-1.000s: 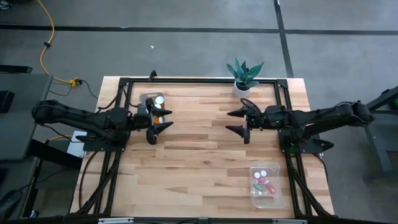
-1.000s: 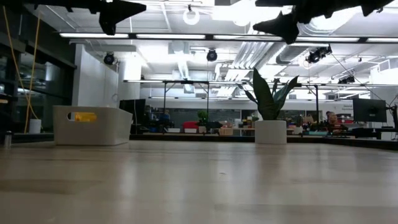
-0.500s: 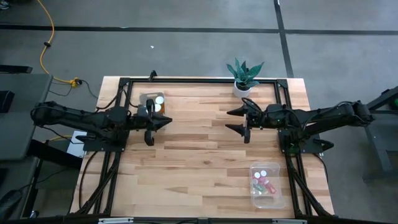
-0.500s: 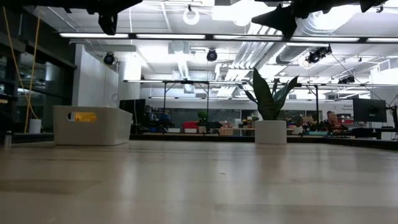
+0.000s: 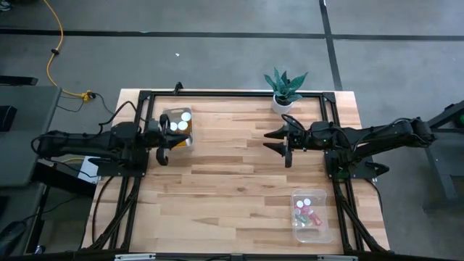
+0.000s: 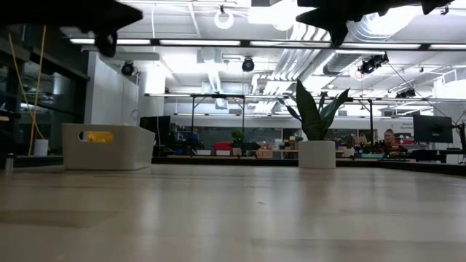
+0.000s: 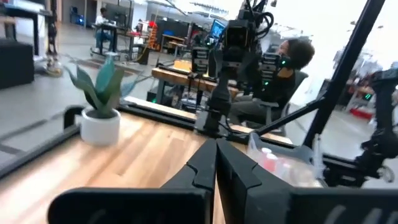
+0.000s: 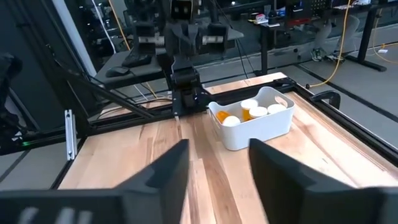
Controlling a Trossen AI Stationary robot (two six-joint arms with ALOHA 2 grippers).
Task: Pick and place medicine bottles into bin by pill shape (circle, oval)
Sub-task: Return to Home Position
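Wood-planked counter (image 5: 232, 181) lies under two arms: the left gripper (image 7: 216, 149), at the counter's left side, has its two fingers pressed together on nothing, while the right gripper (image 8: 219, 144) hangs over the right half with its fingers partly open, also empty. Just beside the left gripper stands one pale bin (image 5: 176, 134) holding medicine bottles (image 8: 249, 104), four white caps countable in the right wrist view. Farther out, one transparent bin (image 5: 324, 233) at the near right corner holds more bottles, too small to count, and one potted plant (image 5: 284, 88) stands at the far edge.
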